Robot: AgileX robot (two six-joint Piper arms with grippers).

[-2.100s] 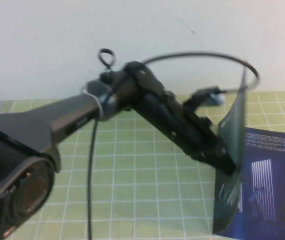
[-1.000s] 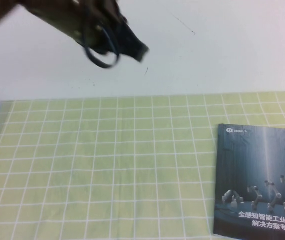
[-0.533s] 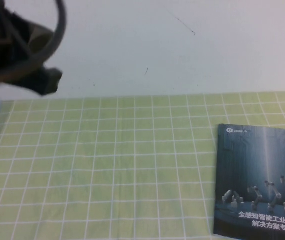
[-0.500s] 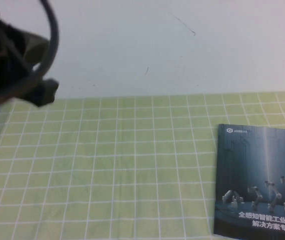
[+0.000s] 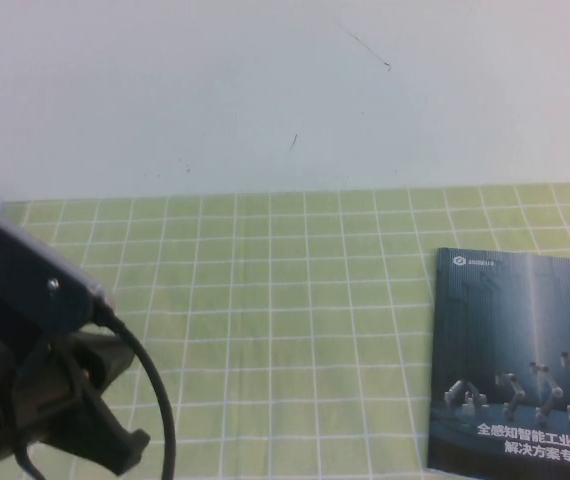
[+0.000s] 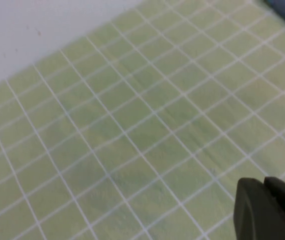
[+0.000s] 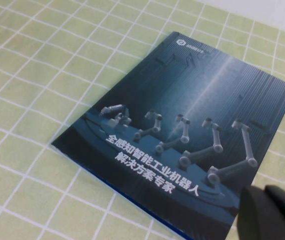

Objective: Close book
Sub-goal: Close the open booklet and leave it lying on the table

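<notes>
the book is seen lying shut and flat on the green checked cloth, at the right side of the table and towards its near edge. its front cover is turned up: a dark blue sheet on which a row of grey robot arms is printed, with white chinese characters beneath them and a small white logo at the far left corner. in the high view the book is cut by the right and lower borders. in the right wrist view most of the cover is shown, with no page lifted.

the left arm is found at the near left corner of the table, with a black cable looped beside it. it is kept well apart from the book. the left gripper is shown only as a dark tip above bare cloth. whether it is apart or together cannot be told.

the right gripper is seen only as a dark tip near one corner of the book. its state cannot be told either, and no contact with the cover can be made out.

a plain white wall is seen behind the cloth.
</notes>
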